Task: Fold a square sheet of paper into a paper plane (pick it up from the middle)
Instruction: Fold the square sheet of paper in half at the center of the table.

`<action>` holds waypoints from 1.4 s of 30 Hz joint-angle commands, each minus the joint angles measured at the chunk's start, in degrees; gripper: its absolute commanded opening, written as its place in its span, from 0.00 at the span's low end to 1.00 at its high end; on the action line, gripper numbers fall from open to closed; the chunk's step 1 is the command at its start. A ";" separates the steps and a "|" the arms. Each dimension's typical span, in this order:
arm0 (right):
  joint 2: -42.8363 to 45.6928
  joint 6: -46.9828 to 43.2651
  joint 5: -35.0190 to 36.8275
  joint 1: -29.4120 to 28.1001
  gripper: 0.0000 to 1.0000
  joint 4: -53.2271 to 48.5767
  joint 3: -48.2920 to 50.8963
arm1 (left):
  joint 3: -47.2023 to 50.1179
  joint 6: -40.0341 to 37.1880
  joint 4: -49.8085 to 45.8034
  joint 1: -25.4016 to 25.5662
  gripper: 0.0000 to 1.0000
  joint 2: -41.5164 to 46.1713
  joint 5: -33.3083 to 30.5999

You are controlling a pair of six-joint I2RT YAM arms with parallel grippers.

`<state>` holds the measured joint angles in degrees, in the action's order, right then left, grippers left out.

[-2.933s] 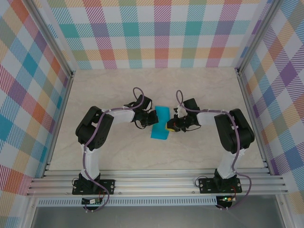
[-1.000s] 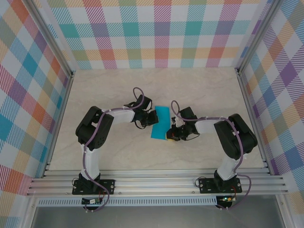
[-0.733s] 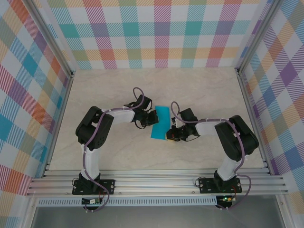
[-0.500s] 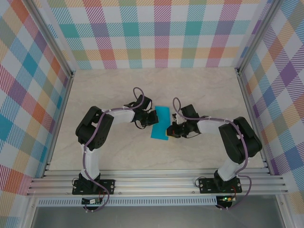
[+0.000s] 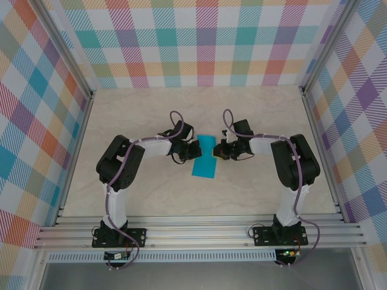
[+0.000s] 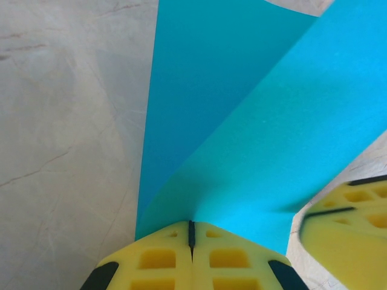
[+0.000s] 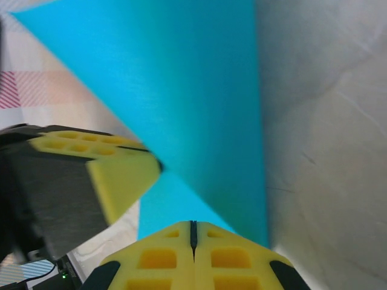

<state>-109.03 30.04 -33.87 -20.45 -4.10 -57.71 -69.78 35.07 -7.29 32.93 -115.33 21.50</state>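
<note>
Top external shows the square sheet of paper [image 5: 204,158] as a narrow teal strip on the pale counter [image 5: 151,115], just below the frame's centre and tilted slightly. The left gripper [image 5: 195,150] meets the strip's left edge about midway along. The right gripper [image 5: 220,150] meets the right edge at the same height, so the two face each other across the strip. From this height the paper reads as flat and the jaws are too small to judge.

Left wrist gives what the overhead misses. The paper [image 6: 242,121] is not flat: one layer lies on the counter at upper left, and a lighter flap rises across the right of the frame. The left gripper [image 6: 191,232] has its jaws clenched seam to seam, right where that fold starts. A yellow pad [image 6: 347,223] of the other arm sits at lower right.

Right wrist shows the right gripper [image 7: 193,232] with jaws likewise pressed together at the paper's [image 7: 199,90] near edge, and the opposite yellow pad [image 7: 115,175] at left. Whether either pair actually pinches a layer I cannot tell.
</note>
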 commanded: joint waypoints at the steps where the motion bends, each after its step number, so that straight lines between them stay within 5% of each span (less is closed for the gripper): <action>1: -1.67 -2.87 0.81 0.41 0.00 -1.05 -1.26 | 2.23 -1.01 -4.49 1.08 0.00 -2.92 -0.58; 19: -1.53 -2.28 -4.93 2.58 0.00 -2.59 -6.47 | 2.89 -1.41 -5.02 1.09 0.00 -3.07 -0.80; 42: -8.26 -4.97 1.02 3.31 0.00 -7.89 -8.31 | 2.87 -1.76 -5.37 1.09 0.00 -3.01 -0.73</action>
<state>-115.92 26.72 -35.00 -17.23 -8.25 -65.41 -69.56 34.83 -6.96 32.93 -115.33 21.61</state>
